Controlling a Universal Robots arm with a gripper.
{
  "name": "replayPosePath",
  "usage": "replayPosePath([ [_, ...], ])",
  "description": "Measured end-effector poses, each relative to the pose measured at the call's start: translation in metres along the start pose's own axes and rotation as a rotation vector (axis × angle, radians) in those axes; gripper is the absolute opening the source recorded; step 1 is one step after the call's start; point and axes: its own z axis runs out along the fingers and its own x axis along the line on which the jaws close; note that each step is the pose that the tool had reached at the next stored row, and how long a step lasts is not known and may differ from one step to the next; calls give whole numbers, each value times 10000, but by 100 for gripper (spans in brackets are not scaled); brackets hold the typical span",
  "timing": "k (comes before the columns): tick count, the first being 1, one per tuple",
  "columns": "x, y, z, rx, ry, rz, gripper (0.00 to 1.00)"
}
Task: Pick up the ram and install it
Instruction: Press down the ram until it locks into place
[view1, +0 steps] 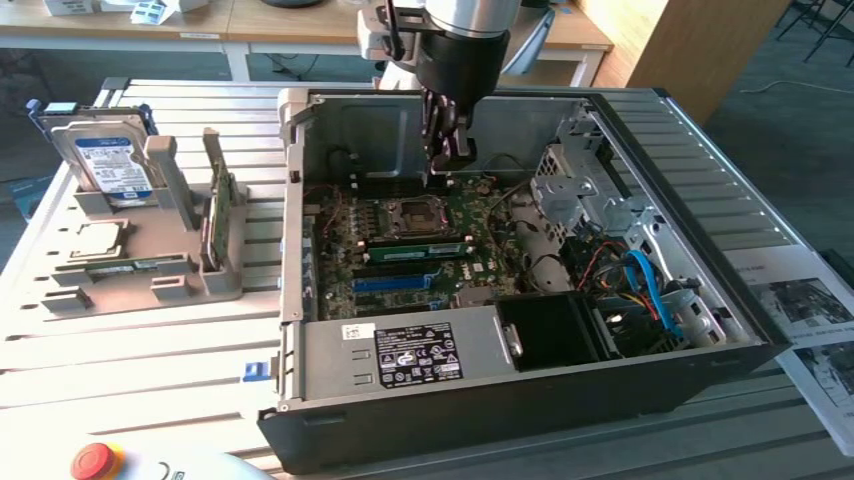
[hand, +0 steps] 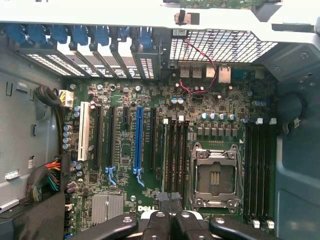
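A long, narrow green ram stick (view1: 420, 248) stands on edge in a motherboard slot just beside the empty CPU socket (view1: 407, 215) in the open computer case (view1: 534, 400). My gripper (view1: 451, 155) hangs above the board near the case's back wall, apart from that stick, shut with nothing between its fingers. In the wrist view the shut gripper (hand: 170, 220) lines up with the dark memory slots (hand: 175, 160) next to the CPU socket (hand: 215, 175). A second thin greenish stick (view1: 134, 267) stands on its long edge in the grey fixture on the exterior view's left.
The grey fixture (view1: 160, 290) also holds a silver hard drive (view1: 110, 160), a CPU chip (view1: 91, 238) and a wider green card (view1: 222, 205) on edge. Drive cages and cables (view1: 641, 280) crowd the case's right side. A red button (view1: 96, 460) sits at the front edge.
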Motion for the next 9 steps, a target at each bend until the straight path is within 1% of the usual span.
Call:
replayPosePath([
  [4, 0, 0, 0, 6, -2, 20, 11],
  [9, 0, 0, 0, 40, -19, 482, 11],
])
